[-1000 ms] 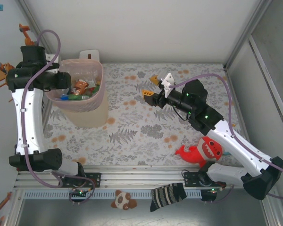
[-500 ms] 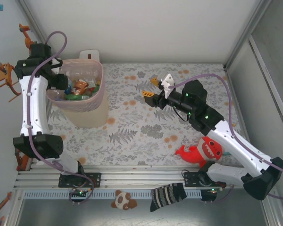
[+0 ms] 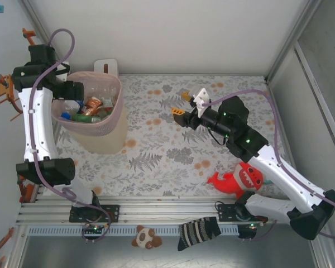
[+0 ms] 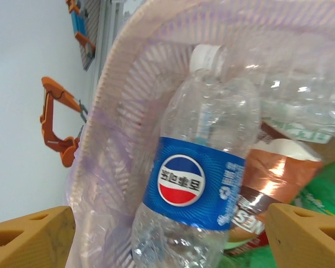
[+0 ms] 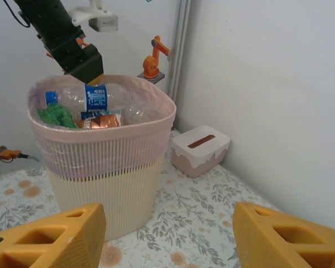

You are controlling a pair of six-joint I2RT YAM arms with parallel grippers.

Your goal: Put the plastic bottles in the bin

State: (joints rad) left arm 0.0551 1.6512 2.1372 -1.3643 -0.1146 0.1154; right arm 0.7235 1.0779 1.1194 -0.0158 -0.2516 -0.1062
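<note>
Bottles (image 3: 92, 107) heaped in bin (image 5: 100, 184) under left end effector (image 4: 168, 237), fingers apart, gripping nothing; right end effector (image 5: 167, 239) apart, empty; task judged essentially complete.

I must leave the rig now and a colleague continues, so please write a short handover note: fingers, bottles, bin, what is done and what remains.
Left gripper: open above the bin, fingers apart on both sides of the blue-label bottle, not touching it.
Right gripper: open and empty, above the table, facing the bin.
Bottles: every one I can see lies inside the bin, the green bottle among them.
Done: the blue-label bottle is in.
Left: probably only to draw both arms back; the red plush toy stays on the table.
</note>
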